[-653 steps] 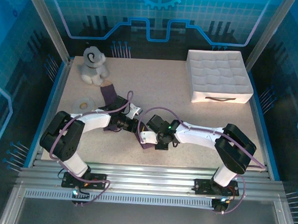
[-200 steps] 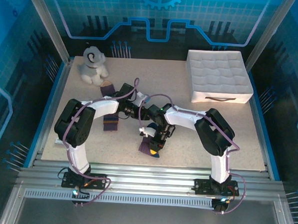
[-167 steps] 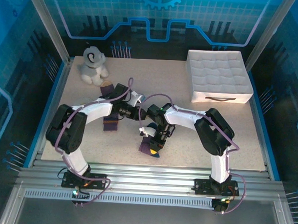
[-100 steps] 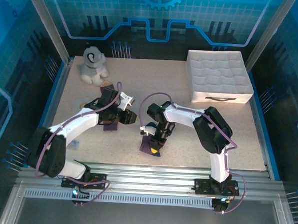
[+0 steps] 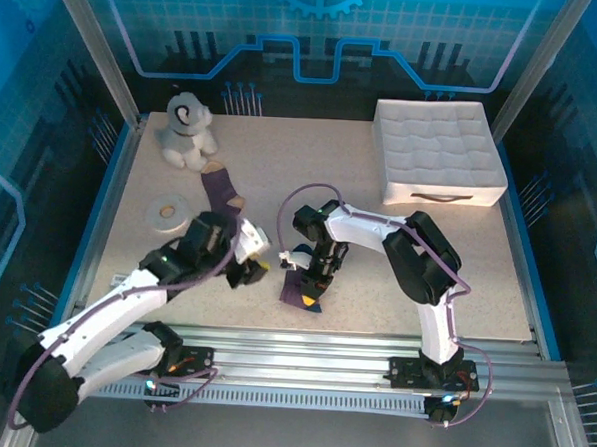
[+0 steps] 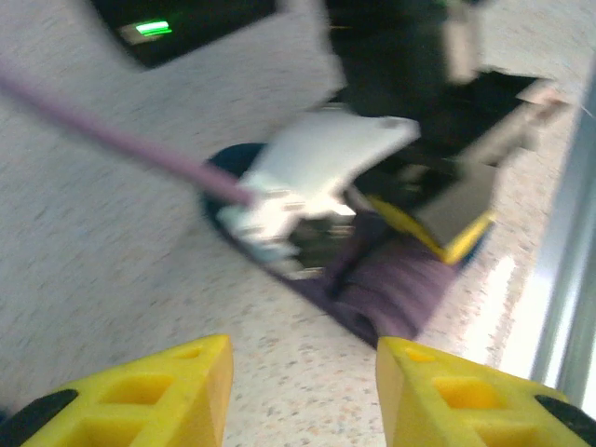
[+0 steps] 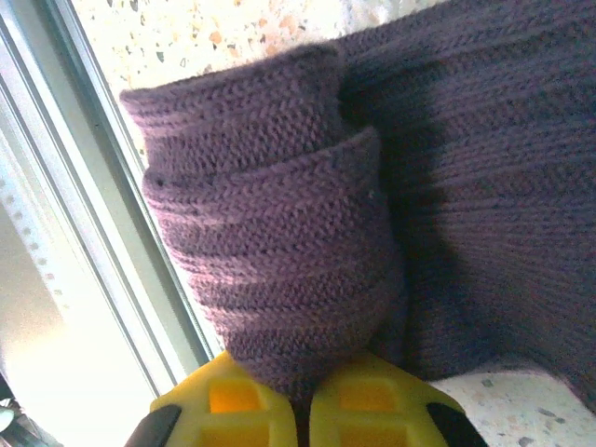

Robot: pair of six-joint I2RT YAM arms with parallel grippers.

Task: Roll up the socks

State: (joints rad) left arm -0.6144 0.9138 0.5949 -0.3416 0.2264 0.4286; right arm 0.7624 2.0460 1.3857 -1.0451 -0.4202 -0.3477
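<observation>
One dark purple sock (image 5: pixel 220 191) lies flat at the back left, just in front of the toy dog. The other purple sock (image 5: pixel 291 291) lies near the table's front edge, partly rolled. My right gripper (image 5: pixel 307 296) is shut on it. In the right wrist view the yellow fingers (image 7: pixel 233 400) pinch a rolled fold of the knit sock (image 7: pixel 279 270). My left gripper (image 5: pixel 254 269) hovers just left of that sock, open with nothing between its fingers. From the left wrist view the gripper (image 6: pixel 303 391) faces the purple sock (image 6: pixel 400 289) and the right gripper, over bare table.
A grey-white plush toy dog (image 5: pixel 188 128) sits at the back left corner. A flat white ring disc (image 5: pixel 166 213) lies left of the flat sock. A white quilted box (image 5: pixel 437 151) stands at the back right. The metal front rail (image 5: pixel 292 348) runs close to the rolled sock.
The left arm has drawn back from the flat sock toward the near left, and its jaws have widened. The right gripper has stayed shut on the front sock.
</observation>
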